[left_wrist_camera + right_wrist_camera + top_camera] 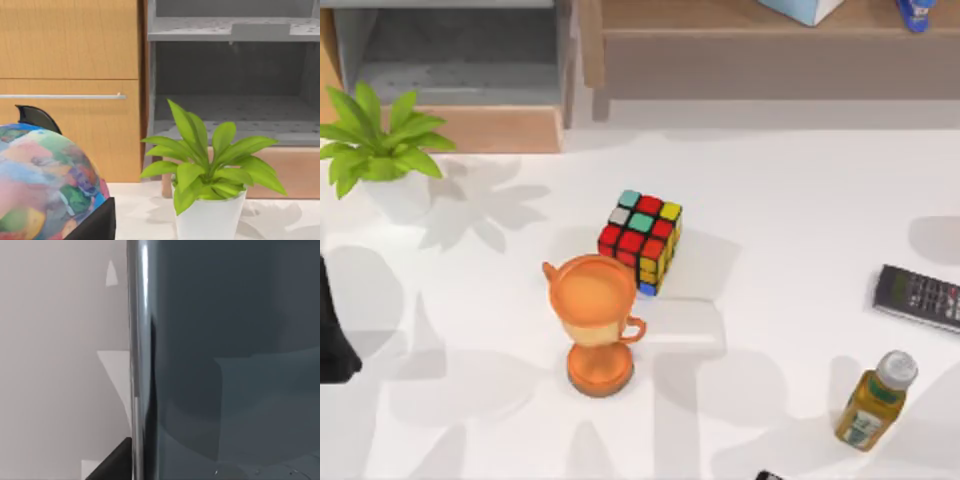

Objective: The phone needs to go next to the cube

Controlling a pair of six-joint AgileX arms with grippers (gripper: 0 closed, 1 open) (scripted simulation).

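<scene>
Item 1. My right pincer: I cannot tell how far it is open, nor whether it has hold of anything.

Item 2. The phone (225,360) shows in the right wrist view at very close range, as a dark grey glossy slab with a bright rounded rim. Bare white tabletop (60,340) lies beside it. A black wedge (114,464) sits against that rim; I cannot tell what it belongs to. I also cannot tell from this view where on the tabletop the phone is.

Item 3. The cube (640,240) stands near the middle of the tabletop, with red, teal, yellow and grey stickers on top. An orange trophy cup (595,325) stands just beside it, toward the near edge. Their outlines meet, and I cannot tell whether they touch.

Item 4. A black remote (920,297) lies at the right edge. A juice bottle (875,400) stands near the near right corner, and a small dark corner (770,476) that I cannot identify shows at the near edge.

Item 5. My left arm (332,340) is parked at the left edge. A potted plant (375,150) stands toward the far left corner. The left wrist view shows the plant beside a painted globe (45,185).
</scene>
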